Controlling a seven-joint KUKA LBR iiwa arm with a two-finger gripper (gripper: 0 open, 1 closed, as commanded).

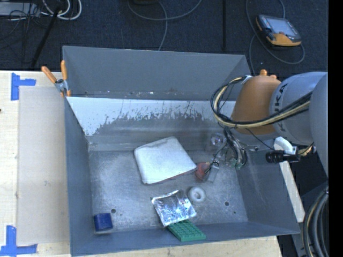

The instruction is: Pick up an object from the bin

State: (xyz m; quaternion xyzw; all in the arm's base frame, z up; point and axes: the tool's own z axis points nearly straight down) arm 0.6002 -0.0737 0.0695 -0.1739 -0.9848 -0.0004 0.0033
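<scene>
You are looking at a blue cube [103, 221] lying in the lower left of the bin [107, 181] and a white folded pad [163, 159] at centre. Just right of the pad, the gripper [213, 166] is hanging low beside a small reddish-brown lump [202, 169]. You cannot tell how far open it is or whether it is gripping anything. The grasp seems to be the step in hand, so next you are probably needing a firm close on the lump before lifting.

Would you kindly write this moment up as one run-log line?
gripper: low in bin, right of centre | nearest: small reddish-brown thing, beside it | also near: white pad, white ring
</scene>
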